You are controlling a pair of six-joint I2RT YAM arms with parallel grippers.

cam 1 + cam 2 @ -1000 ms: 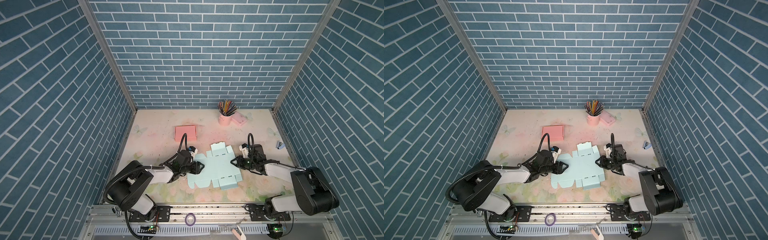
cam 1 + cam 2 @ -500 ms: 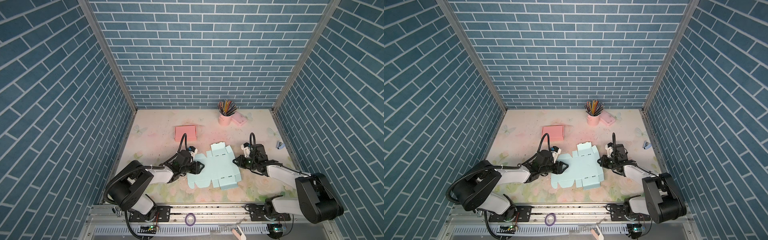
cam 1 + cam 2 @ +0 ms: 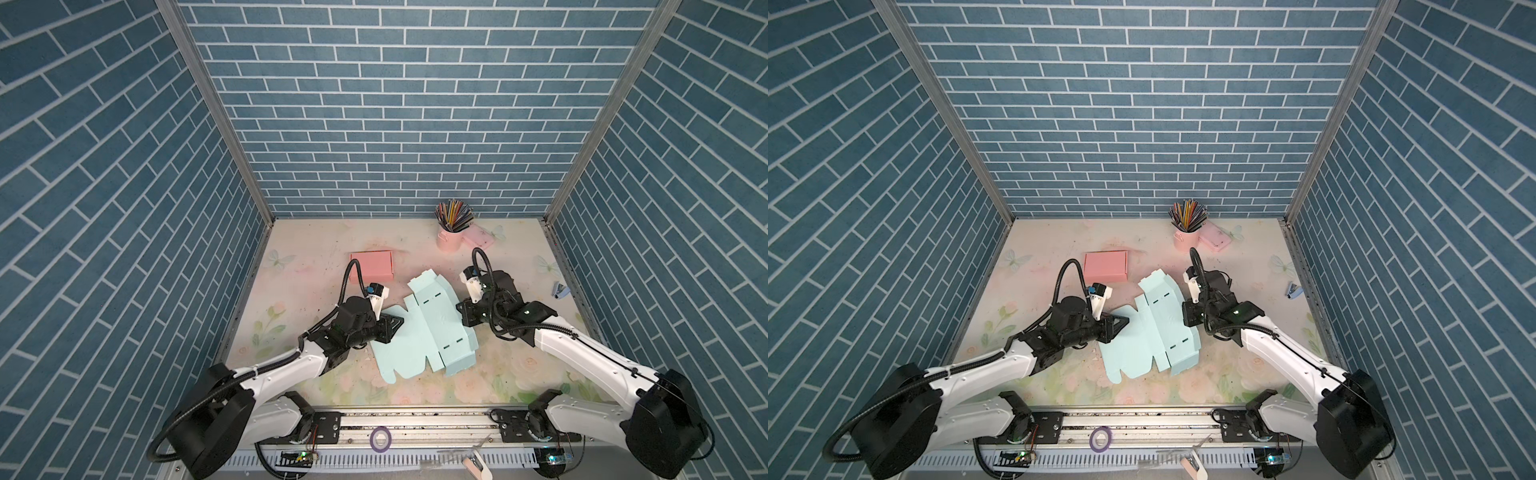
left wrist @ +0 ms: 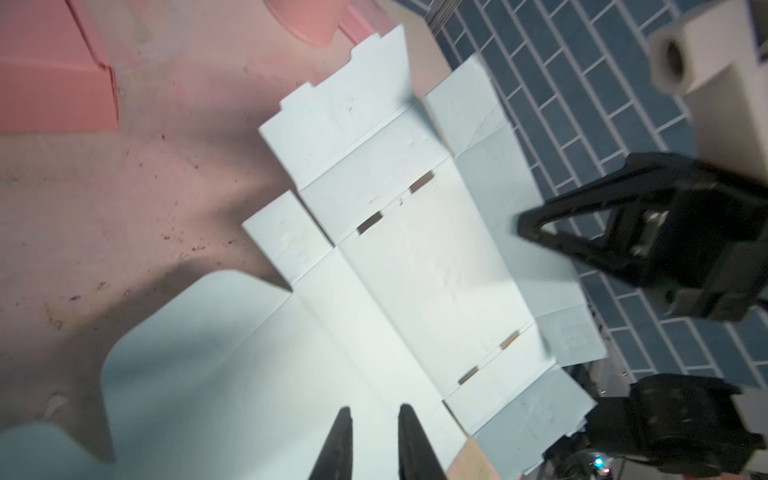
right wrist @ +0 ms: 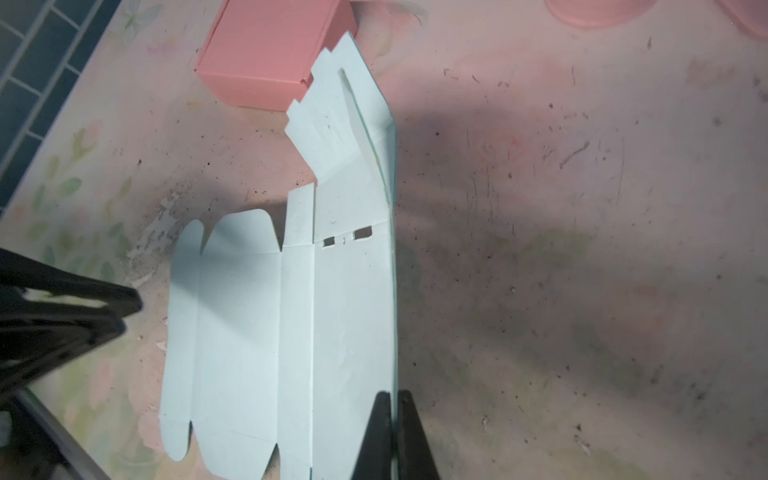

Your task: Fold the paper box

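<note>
Mid-frame in both top views, the paper box (image 3: 424, 332) lies unfolded. My right gripper (image 5: 390, 432) clenches its right-hand flap, raised for creasing; my left gripper (image 4: 374, 444), jaws narrowly parted and empty, hovers over the left panel, probably to pin it.

Floral-print desk (image 3: 415, 245), scuffed and speckled with dark crumbs.

Carries a pale blue paper box (image 3: 428, 332) near the middle, unfolded and lying mostly flat, with the long side toward the right lifted off the surface. Bears a closed pink box (image 3: 371, 266) behind it to the left, just beside the blank's far flap. Holds a pink cup (image 3: 450, 240) full of coloured pencils (image 3: 454, 214) at the back right, with a flat pink piece (image 3: 480, 237) right against it. Shows a small blue-and-white object (image 3: 559, 289) alone near the right edge, well apart from the rest.
</note>
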